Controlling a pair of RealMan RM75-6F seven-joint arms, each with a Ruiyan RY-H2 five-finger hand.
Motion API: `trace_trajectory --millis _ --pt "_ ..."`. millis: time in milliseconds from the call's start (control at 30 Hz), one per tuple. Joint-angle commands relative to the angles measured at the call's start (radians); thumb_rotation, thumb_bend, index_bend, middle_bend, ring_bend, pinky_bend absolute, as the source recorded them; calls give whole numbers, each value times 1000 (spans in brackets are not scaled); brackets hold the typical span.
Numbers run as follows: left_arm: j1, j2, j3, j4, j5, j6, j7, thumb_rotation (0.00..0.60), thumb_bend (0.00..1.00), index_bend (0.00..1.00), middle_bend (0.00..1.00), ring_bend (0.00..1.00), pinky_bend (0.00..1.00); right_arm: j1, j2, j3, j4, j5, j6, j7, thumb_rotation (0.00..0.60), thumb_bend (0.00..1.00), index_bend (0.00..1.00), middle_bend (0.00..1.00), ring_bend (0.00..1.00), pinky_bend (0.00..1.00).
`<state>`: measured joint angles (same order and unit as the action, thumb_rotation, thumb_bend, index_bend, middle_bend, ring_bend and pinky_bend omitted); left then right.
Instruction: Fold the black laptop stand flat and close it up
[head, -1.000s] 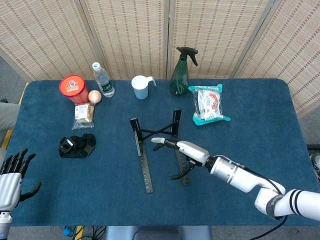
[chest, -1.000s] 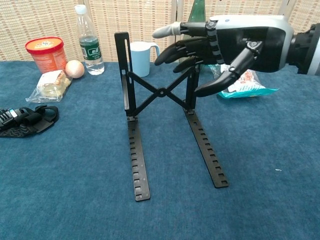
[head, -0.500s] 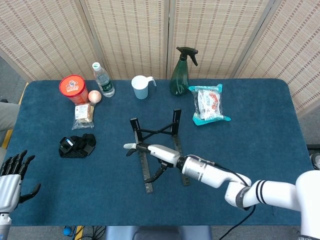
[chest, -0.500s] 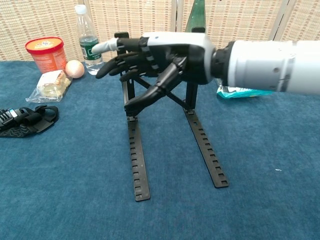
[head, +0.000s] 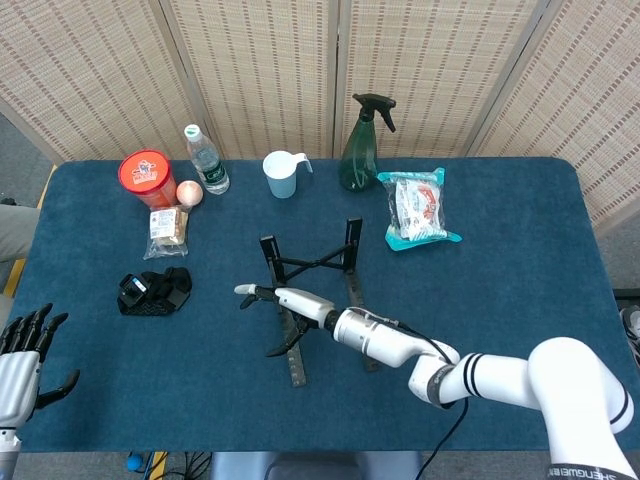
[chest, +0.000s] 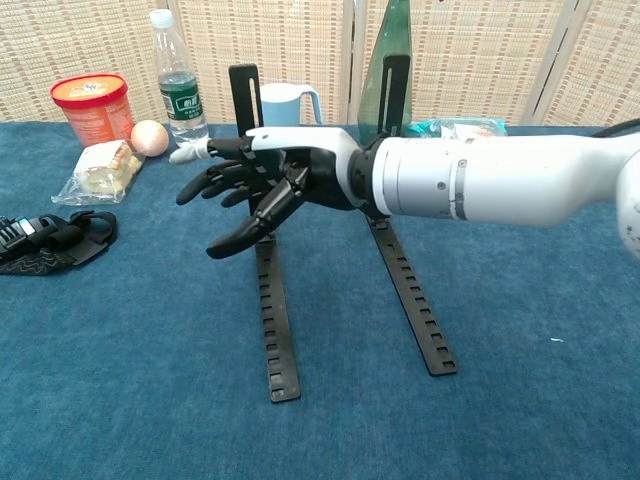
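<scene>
- Stand (chest: 268, 300): black, unfolded, near table centre. Two slotted rails lie on the cloth, two uprights rise at the far end, and a cross-brace links them. Not yet folded.
- Right hand (chest: 262, 186): fingers spread, holding nothing. It hovers over the left rail, fingertips pointing toward 9 o'clock, past the left upright. Whether the palm touches the brace cannot be told; the arm hides it in the chest view.
- Left hand (head: 22, 350): fingers apart, empty, at the table's 8 o'clock edge, well apart from the stand.
- Surroundings: black strap bundle (head: 153, 290) at 9 o'clock of the stand; cup (head: 282, 174) and spray bottle (head: 361, 145) at 12 o'clock; snack bag (head: 418, 207) at 1 o'clock.
- Risk, sliding: a one-sided push on the left upright would likely skid the whole stand toward the bundle rather than fold it, since the other hand does not brace it.
- Risk, tipping: pressure high on the uprights could topple the stand backward toward the cup.
- Risk, pinching: fingers lying through the brace as it scissors shut could be trapped between the bars.
- Risk, forearm: it crosses low over the right rail and could drag it askew.
</scene>
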<state>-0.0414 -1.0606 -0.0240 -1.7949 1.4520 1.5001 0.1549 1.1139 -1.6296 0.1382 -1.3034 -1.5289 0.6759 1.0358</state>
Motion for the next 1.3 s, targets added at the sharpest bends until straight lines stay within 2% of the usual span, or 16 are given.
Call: trace_trajectory --millis 33,433,800,900,1000,1100,1300 --pt "2 1 1 2 2 2 -4 600 235 115 20 9 14 11 -28 6 32 23 -22 -6 600 0 88 222 90 90" --pt "13 10 5 6 3 12 -21 600 234 115 20 9 14 35 -116 48 171 110 -91 -31 600 0 88 222 91 90" --pt "14 13 5 6 9 12 -24 600 234 115 20 9 14 33 -138 80 215 147 -115 -61 600 0 88 222 91 90" --pt "17 13 5 6 9 15 -24 600 234 115 20 9 15 24 -119 80 183 133 -103 -56 600 0 88 222 91 90" --pt "19 13 5 7 8 17 -27 600 234 115 20 9 15 5 -62 70 105 87 -64 -41 600 0 88 222 90 90" --pt "20 14 5 10 8 17 -28 600 234 115 20 9 14 -26 26 54 -1 27 6 -23 600 0 88 222 89 90" --pt "12 13 -1 13 4 6 -31 600 234 115 20 9 14 -131 258 31 -222 -77 217 -56 600 0 88 222 89 90"
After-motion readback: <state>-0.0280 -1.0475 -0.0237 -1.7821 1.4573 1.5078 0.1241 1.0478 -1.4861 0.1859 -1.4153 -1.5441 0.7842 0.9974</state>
